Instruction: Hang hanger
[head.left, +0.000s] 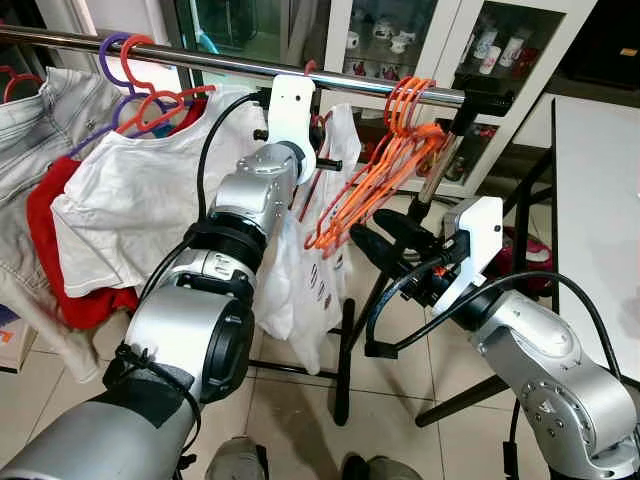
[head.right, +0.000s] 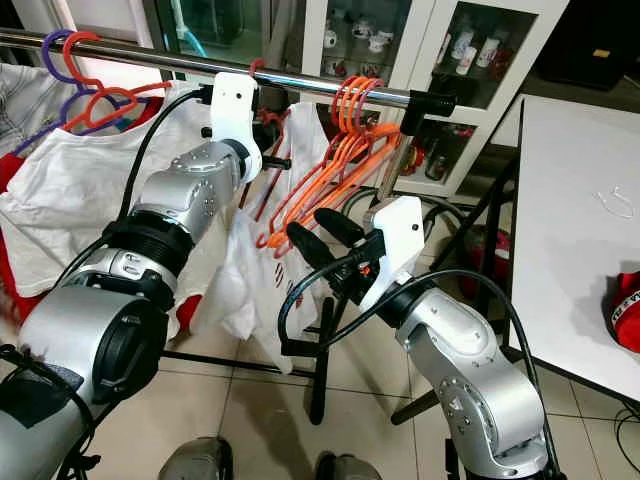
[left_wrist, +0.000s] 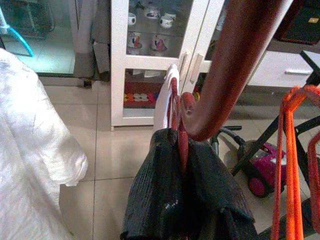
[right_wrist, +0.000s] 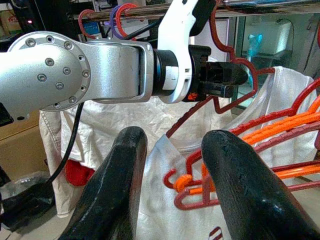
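Note:
A dark red hanger (right_wrist: 235, 107) carries a white printed shirt (head.left: 322, 262). Its hook (head.right: 258, 69) sits at the chrome rail (head.left: 210, 60). My left gripper (left_wrist: 179, 142) is raised just under the rail and shut on the hanger's neck. In the right wrist view the left gripper (right_wrist: 235, 80) grips the red wire below the hook. My right gripper (head.left: 388, 240) is open and holds nothing, lower and to the right, with its fingers (right_wrist: 120, 185) pointing at the shirt. A bunch of orange hangers (head.left: 385, 165) hangs on the rail just right of the red one.
Left on the rail hang a white T-shirt (head.left: 130, 210) on purple and orange hangers, a red garment (head.left: 55, 250) and jeans (head.left: 30, 120). A glass cabinet (head.right: 420, 50) stands behind. A white table (head.right: 570, 230) is at the right. The rack's black legs (head.left: 345, 350) cross the tiled floor.

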